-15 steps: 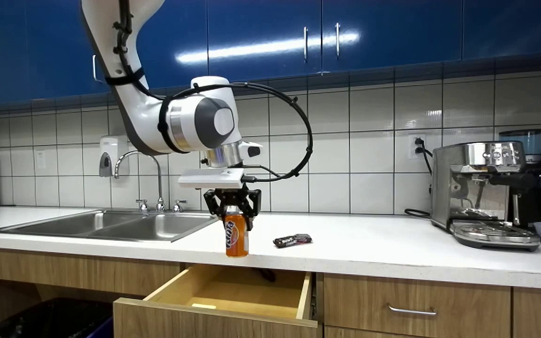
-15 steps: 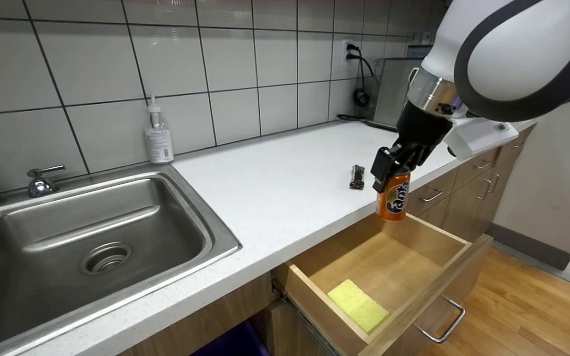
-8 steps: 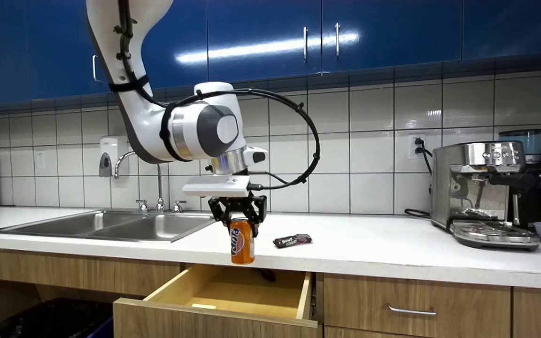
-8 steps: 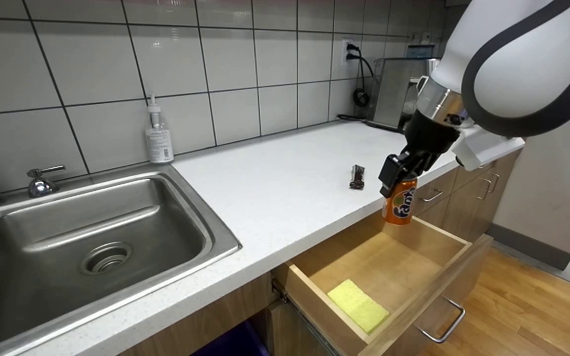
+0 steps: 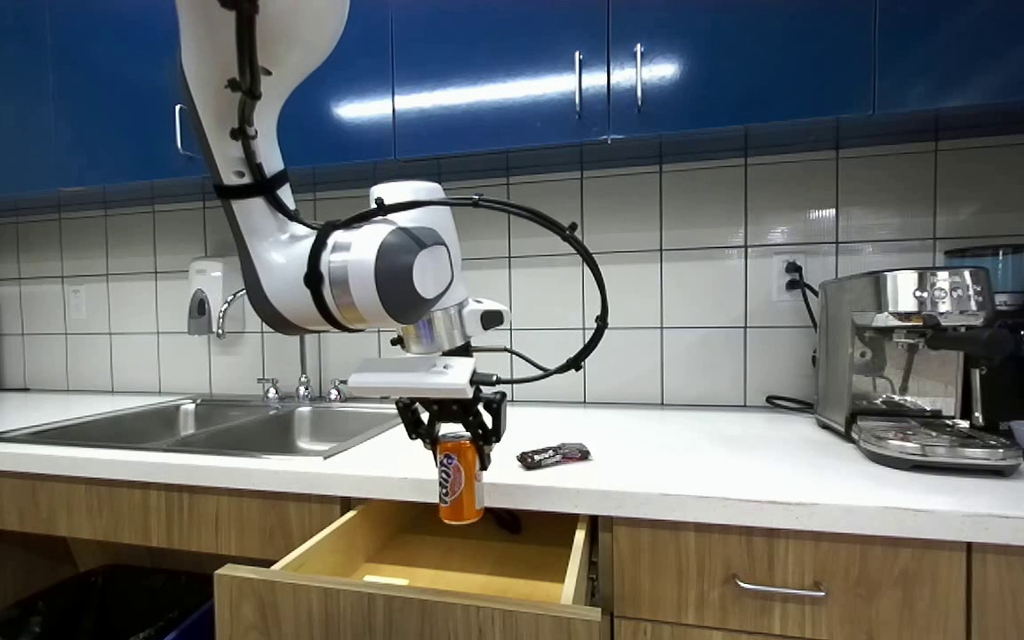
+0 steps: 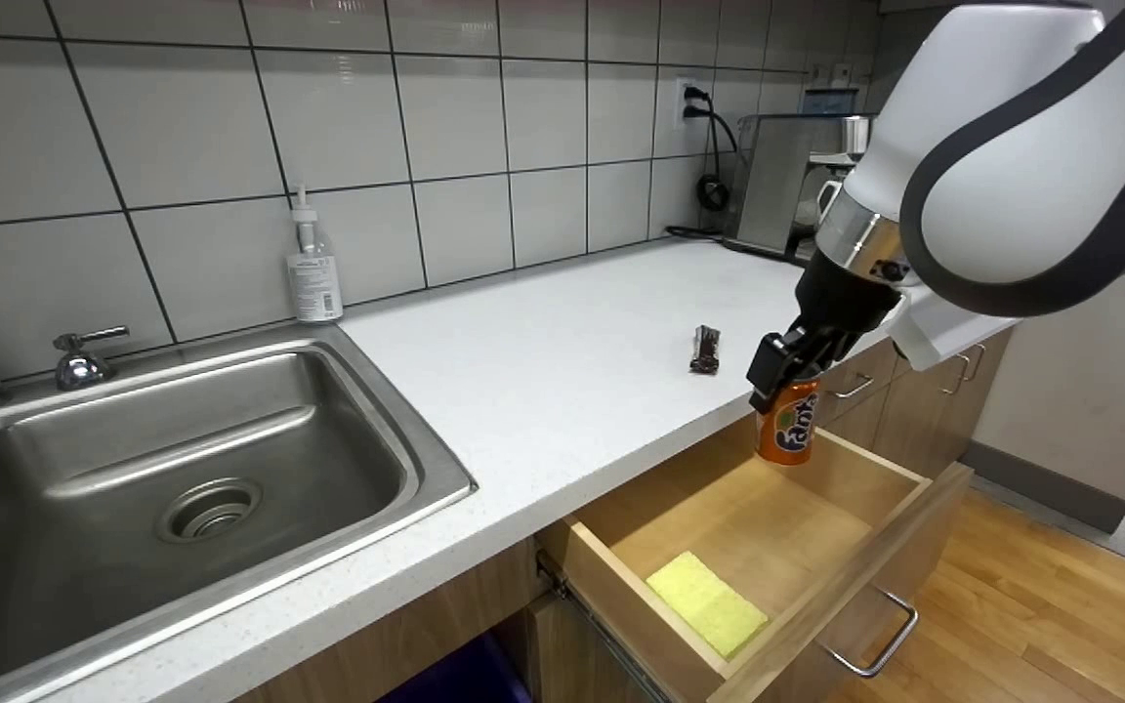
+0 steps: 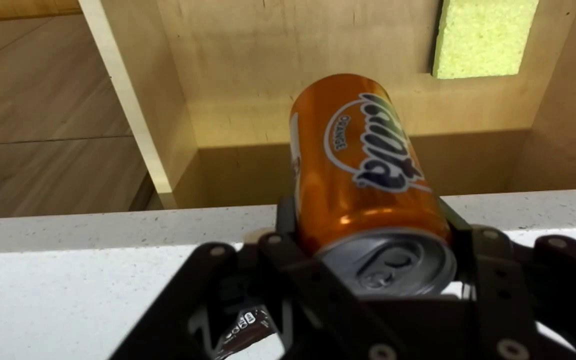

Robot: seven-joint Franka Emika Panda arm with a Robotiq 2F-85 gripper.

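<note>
Plainly, gripper [image 5: 459, 455] was clamped on both flanks of an orange Fanta can [image 7: 358, 170], pull-tab end up. Can hung near upright over the open drawer [image 6: 758, 527], toward its back, apart from its floor. Yellow sponge [image 6: 707, 603] lay flat inside the drawer, near its front. White surface [image 5: 699, 453] ran above and behind the drawer; wrapped bar [image 6: 705, 350] lay on it, behind the drawer. Sink [image 6: 182, 415] sat recessed off to one side of the drawer; coffee machine [image 5: 912, 364] stood well apart on the opposite side. Blue cabinets [image 5: 494, 44] hung high above the drawer.
</note>
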